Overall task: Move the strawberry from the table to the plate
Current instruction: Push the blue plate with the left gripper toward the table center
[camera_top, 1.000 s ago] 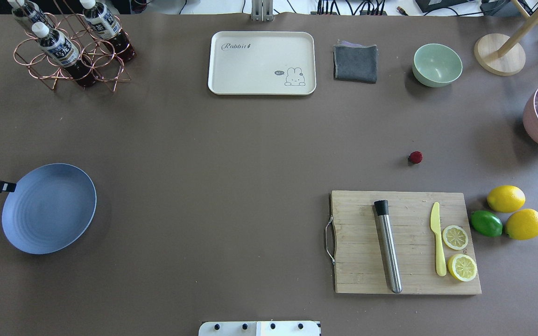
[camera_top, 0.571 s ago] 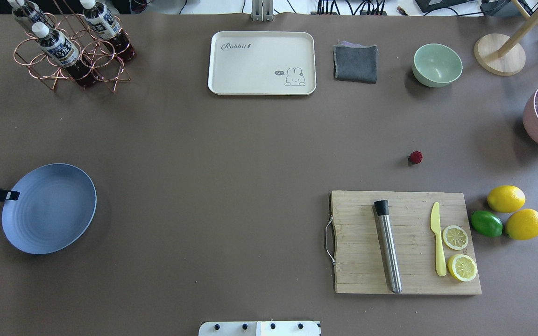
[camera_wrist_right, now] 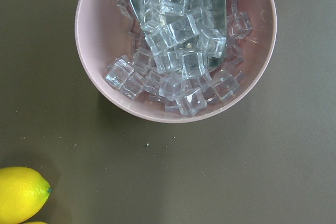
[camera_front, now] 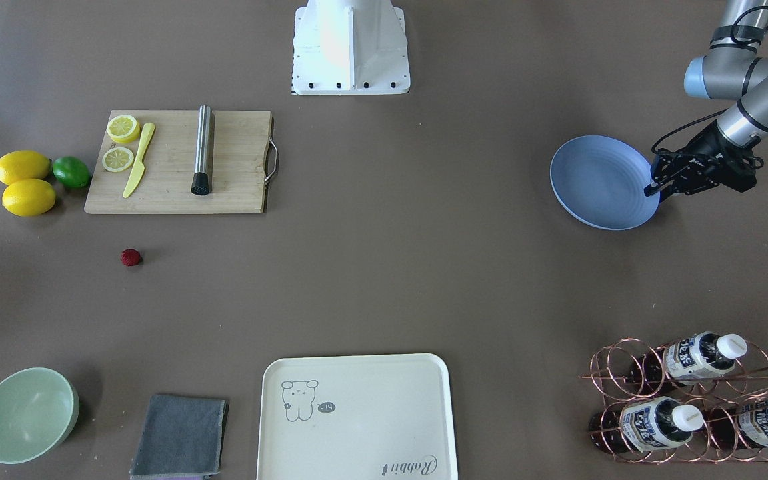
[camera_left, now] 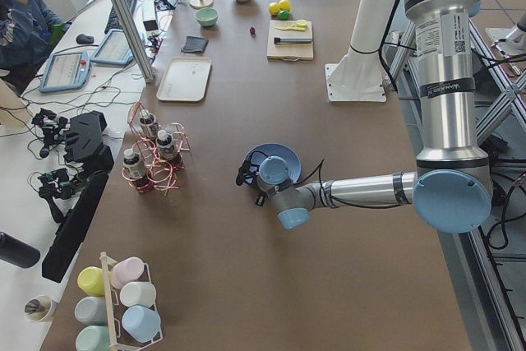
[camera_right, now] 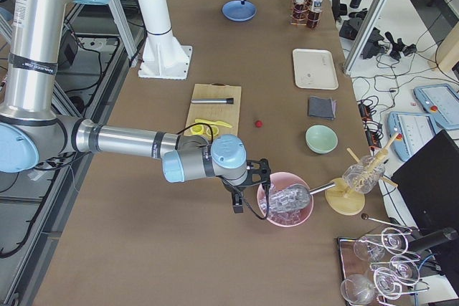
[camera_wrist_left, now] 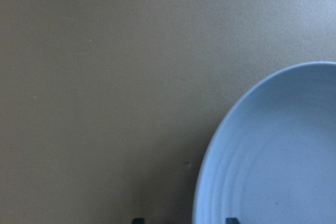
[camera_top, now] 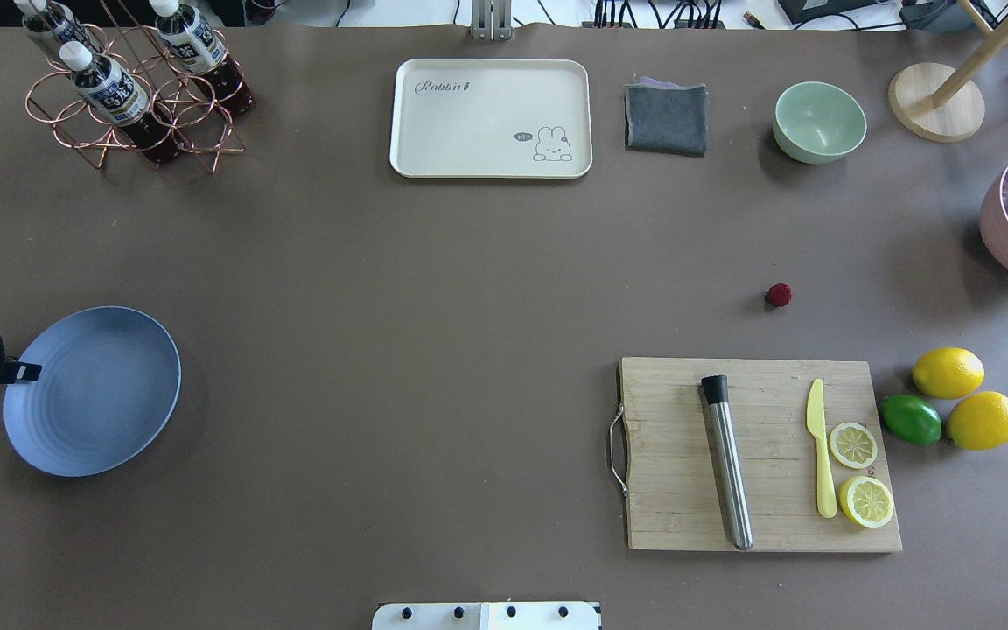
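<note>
On the front-facing camera the strawberry [camera_front: 131,257] lies on the table [camera_front: 384,267] toward its right end, just past the cutting board's [camera_front: 177,162] outer edge. My left gripper [camera_front: 652,188] is at the plate [camera_front: 597,180] by the left end, so nearly the whole table lies between them. Overhead, the plate holds nothing, and the berry is roundish, with no long axis to line up on. The left side view shows that same gap. From the right side, my right gripper [camera_right: 242,202] hangs over the pink bowl [camera_right: 276,218] at the right end. It is much nearer the berry, so I judge it the arm to send, and it is fully open. The left wrist camera shows the fingertips [camera_wrist_left: 137,220] parted, with the plate's rim between them and nothing gripped. The right wrist camera shows the bowl heaped with ice cubes [camera_wrist_right: 178,61] and a metal scoop [camera_wrist_right: 219,3].
</note>
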